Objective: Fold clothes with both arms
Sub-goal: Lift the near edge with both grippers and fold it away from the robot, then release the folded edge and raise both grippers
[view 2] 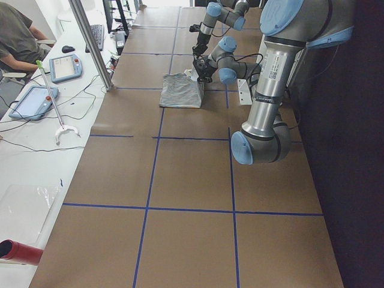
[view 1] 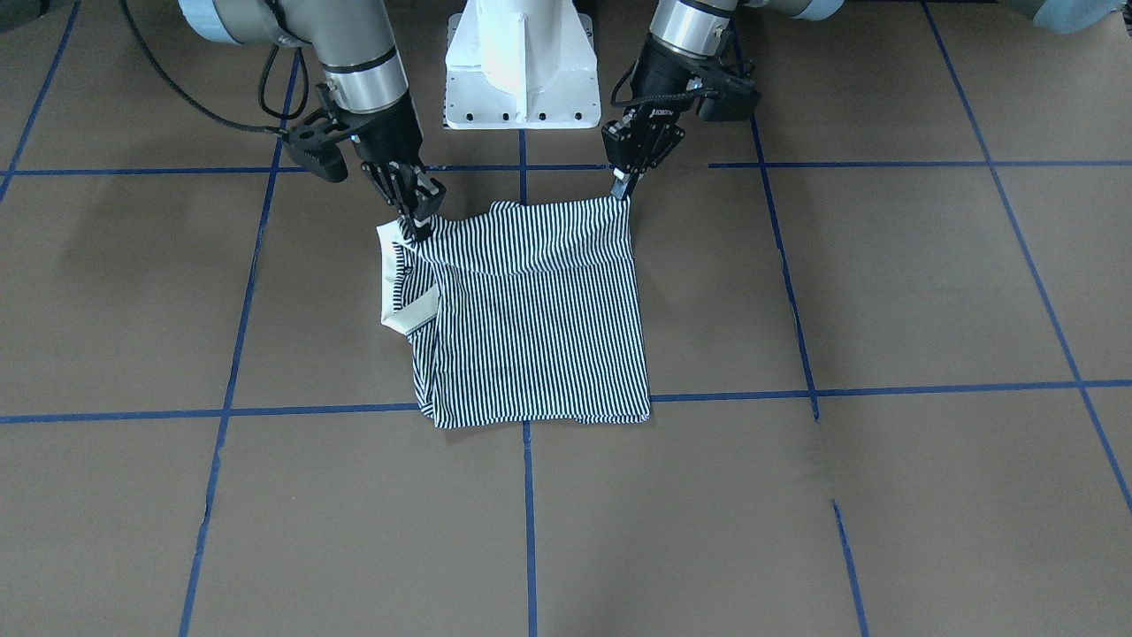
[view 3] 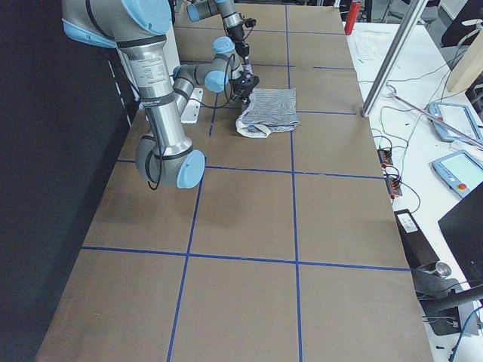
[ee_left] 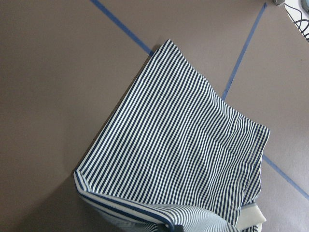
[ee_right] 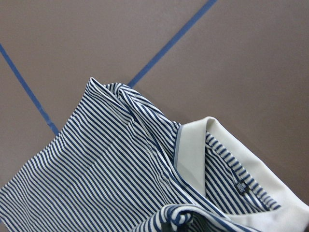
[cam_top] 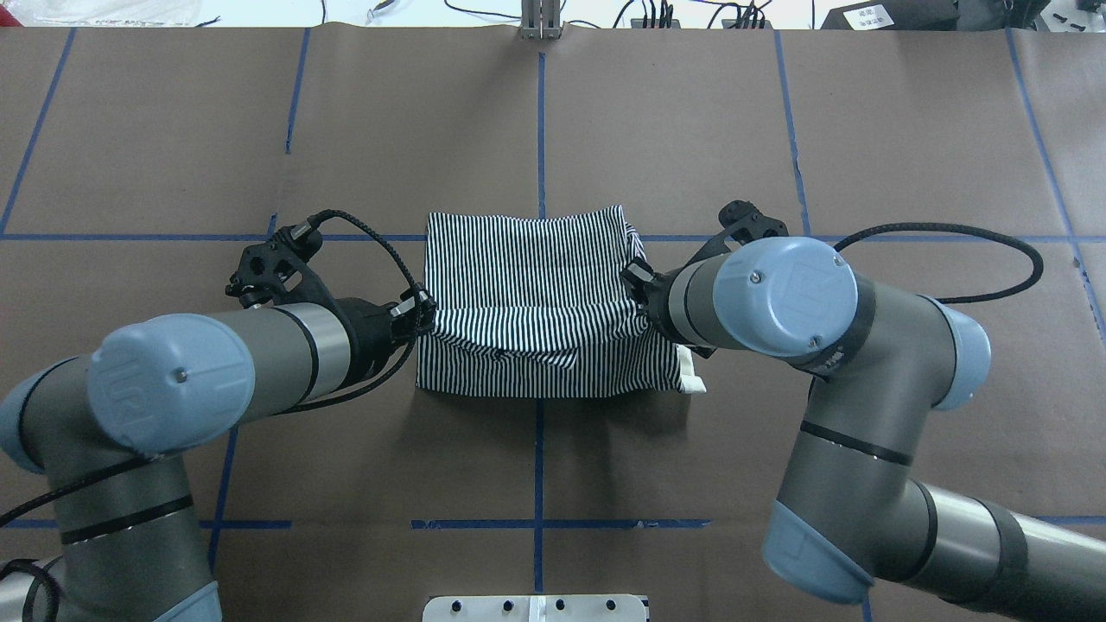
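While both arms have cloth in their grip, I read this as the middle of a fold, not its start or its finish. The polo shirt [view 1: 539, 327] lies around the middle of the tabletop [view 1: 884, 283], not far out from the white pedestal [view 1: 522, 62]. It is gathered into a rough rectangle, with the cream collar [view 1: 402, 296] poking out on the right side.

The left gripper [view 1: 623, 188] has its jaws pinched tight on the left corner of the near edge, the one on the robot's side. The right gripper [view 1: 416, 219] has its jaws closed on that same edge, just beside the collar. The held edge is raised off the tabletop and sags between the two holds, while the far edge lies flat.

As I judge it, the next move is to carry the raised edge across to the far edge. Both arms should travel level and at one pace so the stripes land square. I'd watch the collar side, where the cloth is bunched, and release only once the edge is down.
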Controlling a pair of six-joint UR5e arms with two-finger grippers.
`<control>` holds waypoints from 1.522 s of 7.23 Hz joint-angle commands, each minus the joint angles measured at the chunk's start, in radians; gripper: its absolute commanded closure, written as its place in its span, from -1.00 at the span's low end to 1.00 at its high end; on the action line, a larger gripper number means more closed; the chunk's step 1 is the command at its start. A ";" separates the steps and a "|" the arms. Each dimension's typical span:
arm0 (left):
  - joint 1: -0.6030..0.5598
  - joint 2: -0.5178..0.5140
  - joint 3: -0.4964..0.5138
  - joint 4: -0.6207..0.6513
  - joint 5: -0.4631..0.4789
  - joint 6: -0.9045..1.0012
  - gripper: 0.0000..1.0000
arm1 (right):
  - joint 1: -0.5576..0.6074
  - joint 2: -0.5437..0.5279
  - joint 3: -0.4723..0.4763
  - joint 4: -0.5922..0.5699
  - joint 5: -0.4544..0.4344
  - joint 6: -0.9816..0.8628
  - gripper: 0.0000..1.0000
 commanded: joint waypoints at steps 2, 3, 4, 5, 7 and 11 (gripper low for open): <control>-0.095 -0.070 0.166 -0.051 -0.009 0.079 1.00 | 0.087 0.142 -0.219 0.011 0.042 -0.058 1.00; -0.097 -0.079 0.242 -0.118 -0.007 0.082 1.00 | 0.101 0.165 -0.296 0.068 0.046 -0.067 1.00; -0.098 -0.079 0.284 -0.169 -0.007 0.087 1.00 | 0.115 0.176 -0.362 0.136 0.046 -0.072 1.00; -0.112 -0.090 0.313 -0.179 -0.006 0.087 1.00 | 0.127 0.202 -0.425 0.158 0.055 -0.099 1.00; -0.173 -0.194 0.515 -0.235 -0.006 0.176 0.90 | 0.162 0.309 -0.632 0.228 0.078 -0.183 0.79; -0.251 -0.202 0.575 -0.389 -0.019 0.280 0.05 | 0.300 0.320 -0.733 0.371 0.260 -0.377 -1.00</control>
